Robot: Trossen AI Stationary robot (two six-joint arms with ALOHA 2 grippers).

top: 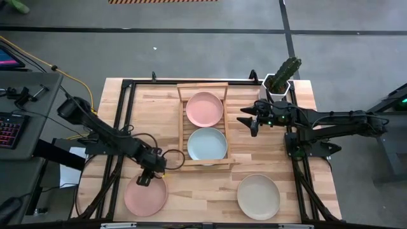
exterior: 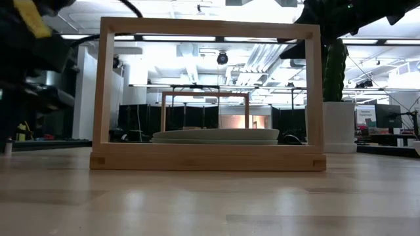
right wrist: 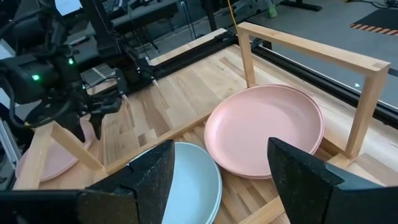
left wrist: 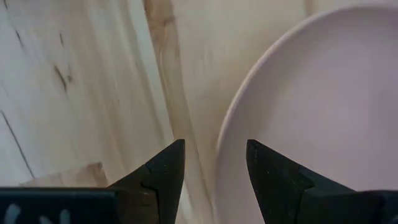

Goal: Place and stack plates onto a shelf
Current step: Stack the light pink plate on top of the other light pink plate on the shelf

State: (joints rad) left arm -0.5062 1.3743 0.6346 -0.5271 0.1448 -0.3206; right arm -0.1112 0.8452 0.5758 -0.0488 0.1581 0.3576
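Observation:
The light-wood shelf [top: 180, 122] stands mid-table and holds a pink plate [top: 204, 108] at its far end and a pale blue-green plate [top: 207, 144] at its near end. Another pink plate [top: 145, 196] lies flat on the table near the left front, and a cream plate [top: 258, 194] lies near the right front. My left gripper [top: 145, 179] is open over the far rim of that pink plate. In the left wrist view its fingers [left wrist: 214, 168] stand on either side of the rim [left wrist: 225, 140]. My right gripper [top: 247, 121] hovers open just right of the shelf [right wrist: 367, 93].
A white pot with a cactus [top: 280, 81] stands at the table's far right corner, behind my right arm. Black frame rails [top: 121, 114] run along the table's sides. Bare wood lies between the two front plates [top: 203, 197].

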